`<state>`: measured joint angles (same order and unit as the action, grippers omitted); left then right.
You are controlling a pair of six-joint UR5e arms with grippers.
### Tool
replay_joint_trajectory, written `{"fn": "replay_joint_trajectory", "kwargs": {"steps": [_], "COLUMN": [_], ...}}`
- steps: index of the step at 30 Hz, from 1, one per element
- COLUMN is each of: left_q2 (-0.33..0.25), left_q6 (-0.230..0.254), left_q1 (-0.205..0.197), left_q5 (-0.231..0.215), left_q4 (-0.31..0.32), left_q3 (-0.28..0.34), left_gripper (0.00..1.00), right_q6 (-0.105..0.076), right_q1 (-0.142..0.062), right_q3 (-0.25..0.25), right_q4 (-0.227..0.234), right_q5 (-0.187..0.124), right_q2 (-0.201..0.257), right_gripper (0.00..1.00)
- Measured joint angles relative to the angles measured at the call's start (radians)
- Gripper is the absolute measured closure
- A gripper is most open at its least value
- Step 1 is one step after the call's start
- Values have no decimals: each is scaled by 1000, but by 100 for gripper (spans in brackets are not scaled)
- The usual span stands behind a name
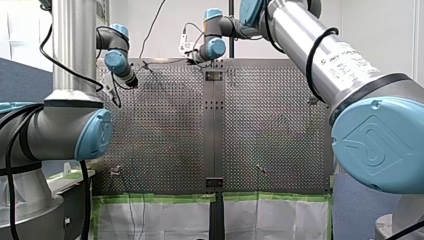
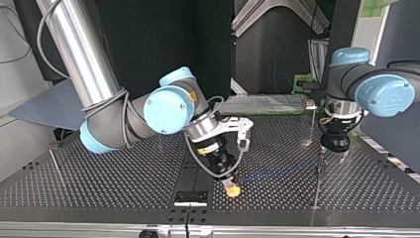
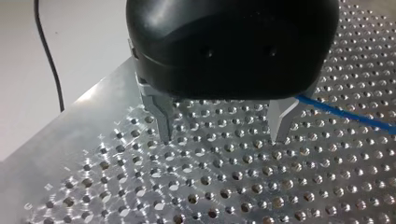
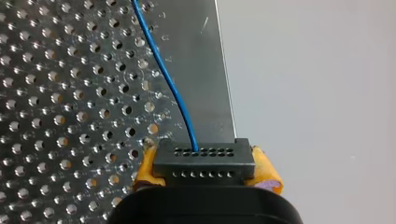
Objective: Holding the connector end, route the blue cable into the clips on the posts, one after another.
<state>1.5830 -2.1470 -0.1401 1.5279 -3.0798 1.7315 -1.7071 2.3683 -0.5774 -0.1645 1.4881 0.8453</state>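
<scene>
The perforated metal table [image 2: 99, 183], a dull grid of round holes, has both arms low over it. My right gripper [image 4: 205, 169] clamps its yellow pads [image 4: 265, 171] on the black, boxy connector [image 4: 204, 158], probably to steer the thin blue cable [image 4: 168, 79] that runs nearly straight above the plate. My left gripper [image 3: 224, 126] hangs empty, its metal fingers [image 3: 161, 116] spread wide. The cable passes just beside one finger, seemingly so the gripper can guide it.
</scene>
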Motion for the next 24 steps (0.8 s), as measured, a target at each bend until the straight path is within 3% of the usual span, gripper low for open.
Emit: {"fn": "replay_joint_trajectory", "kwargs": {"steps": [17, 24], "left_q2": [-120, -138], "left_q6": [-1, 36], "left_q1": [27, 54], "left_q5": [-11, 11], "left_q4": [-10, -41], "left_q3": [0, 4], "left_gripper": [1, 1], "right_q6": [2, 5], "right_q1": [2, 7], "right_q3": [-1, 1], "right_q4": [-17, -14], "right_q5": [0, 0], "right_q2": [-8, -16], "right_gripper": [100, 100]}}
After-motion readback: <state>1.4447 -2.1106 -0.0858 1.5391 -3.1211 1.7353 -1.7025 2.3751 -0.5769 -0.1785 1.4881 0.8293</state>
